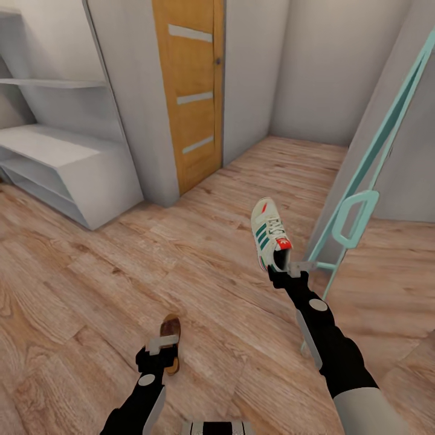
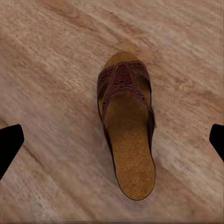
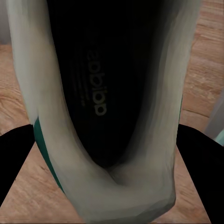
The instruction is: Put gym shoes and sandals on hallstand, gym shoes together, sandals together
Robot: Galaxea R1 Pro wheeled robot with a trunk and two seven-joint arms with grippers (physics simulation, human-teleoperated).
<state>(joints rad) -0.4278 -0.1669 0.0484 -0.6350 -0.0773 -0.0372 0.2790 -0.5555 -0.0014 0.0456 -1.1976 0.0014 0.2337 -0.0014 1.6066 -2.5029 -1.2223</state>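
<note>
Right pincer [image 1: 289, 270] clamps a gym shoe [image 1: 271, 234] aloft; left pincer [image 1: 162, 351] gapes wide above a sandal [image 2: 126, 127]

Both arms reach forward in the head view, black at the wrists and grey toward the upper arm. The left arm is low and short-stretched, its pincer [image 1: 162, 352] pointing down with jaws spread wide; in the left wrist view the two dark fingertips [image 2: 10, 145] sit far apart. The right arm stretches further out and higher, its pincer [image 1: 289, 270] clamped on the heel of a gym shoe [image 1: 270, 233], held toe-up.
</note>
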